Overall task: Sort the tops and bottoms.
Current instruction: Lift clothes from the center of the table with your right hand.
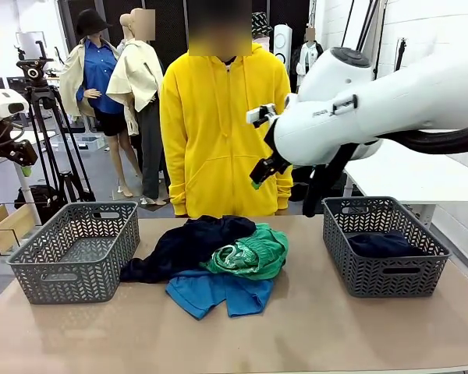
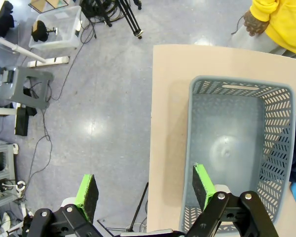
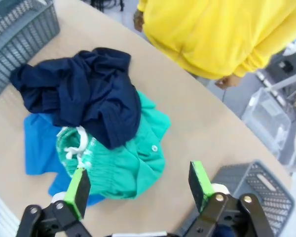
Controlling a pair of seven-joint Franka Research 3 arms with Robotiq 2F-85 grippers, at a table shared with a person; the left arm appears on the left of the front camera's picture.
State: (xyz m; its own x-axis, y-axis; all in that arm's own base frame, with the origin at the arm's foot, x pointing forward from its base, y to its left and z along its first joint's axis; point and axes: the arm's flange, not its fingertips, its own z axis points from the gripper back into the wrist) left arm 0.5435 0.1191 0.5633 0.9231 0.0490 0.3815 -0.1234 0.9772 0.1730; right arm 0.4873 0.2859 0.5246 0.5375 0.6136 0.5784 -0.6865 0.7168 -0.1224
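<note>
The right gripper (image 3: 138, 185) hangs over the table (image 1: 312, 327) with its jaws wide apart and nothing in them. Its wrist view looks down at a slant on the pile. The green shorts (image 3: 133, 163) lie between the two green pads and just beyond them, with the white drawstring (image 3: 78, 143) bunched just past one pad. Farther out from the jaws, the navy garment (image 3: 89, 94) lies across the far part of the shorts. The blue shorts spread beneath both, off to the drawstring side. By the other pad is a corner of the right basket (image 3: 259, 180). The front view looks into that basket and shows a dark cloth (image 1: 382, 243) lying in it.

The left gripper (image 2: 145, 190) is also spread open and empty. It hangs over the table's end, with the table edge running between the pads. One pad is over the room floor and the other over the near wall of the left basket (image 2: 276, 148), whose grey bottom is in plain sight. Beyond the jaws, past the basket, is a hand (image 2: 256, 22) of the person in the yellow hoodie (image 1: 218, 132). The front view sets the person at the table's far side, behind the pile.
</note>
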